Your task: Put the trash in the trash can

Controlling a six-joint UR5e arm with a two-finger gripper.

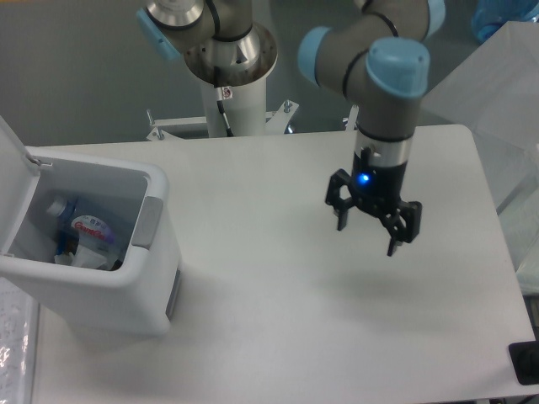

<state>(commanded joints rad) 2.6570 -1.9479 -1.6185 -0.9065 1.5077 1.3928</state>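
Surveying from largest to smallest: the worktop (278, 337) is white and carries only the trash can (101, 295), which stands at its left edge with the hinged lid (13, 181) raised. Inside the can the bottle (84, 229) lies against the near wall, label uppermost. A pale scrap beside it may be the tissue; too small to confirm. The gripper (370, 236) hangs over the right half of the worktop, well apart from the can, fingers spread wide and holding nothing. In my judgement the placing is done or nearly so. The remaining risks are that the tissue is unaccounted for if it missed the opening, and that the lid stays open because the arm is too distant to close it.
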